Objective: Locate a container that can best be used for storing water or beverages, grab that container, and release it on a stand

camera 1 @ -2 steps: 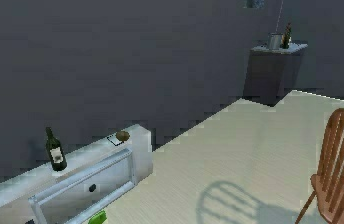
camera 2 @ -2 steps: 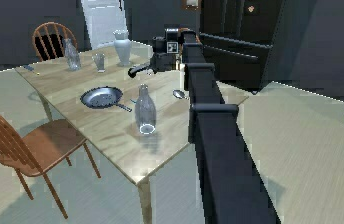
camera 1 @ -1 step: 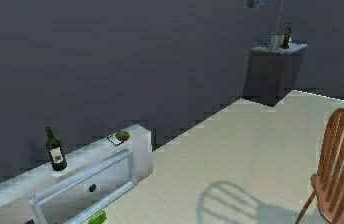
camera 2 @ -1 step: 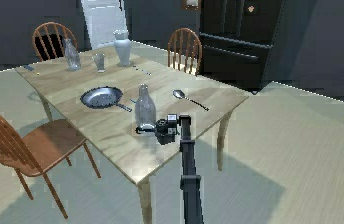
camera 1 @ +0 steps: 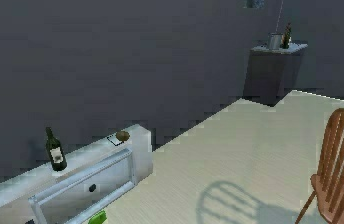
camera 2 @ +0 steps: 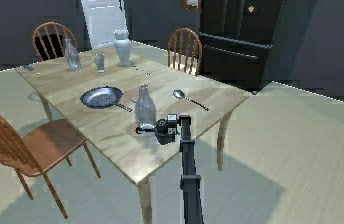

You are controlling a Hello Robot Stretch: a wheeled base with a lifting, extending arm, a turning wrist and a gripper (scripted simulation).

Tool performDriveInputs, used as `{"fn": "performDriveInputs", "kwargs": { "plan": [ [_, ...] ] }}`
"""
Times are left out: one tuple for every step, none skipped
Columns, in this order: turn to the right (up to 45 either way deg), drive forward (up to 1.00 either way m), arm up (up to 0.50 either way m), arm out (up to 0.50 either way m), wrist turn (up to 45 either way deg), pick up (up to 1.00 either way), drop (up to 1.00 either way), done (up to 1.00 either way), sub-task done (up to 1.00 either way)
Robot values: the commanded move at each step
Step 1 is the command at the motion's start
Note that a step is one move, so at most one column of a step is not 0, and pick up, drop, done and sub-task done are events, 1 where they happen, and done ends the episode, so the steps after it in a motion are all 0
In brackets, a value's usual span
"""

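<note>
Search step judged done: clear bottle (camera 2: 145,103) on the table (camera 2: 110,140), toward its right near edge, just right of the pan (camera 2: 102,97). At the bottle's base, on the near side: gripper (camera 2: 152,128), at the end of the arm (camera 2: 188,170). Touching or just short: cannot tell. State of the fingers (camera 2: 146,128), spread or pressed together: cannot tell. Holding anything or not: cannot tell, with the bottle standing on the tabletop right at the gripper. Grab judged in hand, not finished; base down on the wood, no lift.

Left to do, by judgement: secure the grab, lift clear, carry, release on a stand. Likely stand (camera 1: 273,70) far right in the forward view, against the dark wall, with two small things on top. Drive probably needed.

Bottle upright. Long axis vertical. Neck and cap up, wide base down. No lean seen.

Second candidate noted: dark bottle (camera 1: 55,150), upright on a counter (camera 1: 20,182) at the forward view's near left, beside a small round brown thing.
</note>
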Motion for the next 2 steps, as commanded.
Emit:
{"fn": "performDriveInputs", "kwargs": {
  "plan": [
    [0.0, 0.00, 0.10, 0.00, 0.0, 0.00, 0.00, 0.00, 0.00],
    [0.0, 0.00, 0.20, 0.00, 0.0, 0.00, 0.00, 0.00, 0.00]
  ]
}}
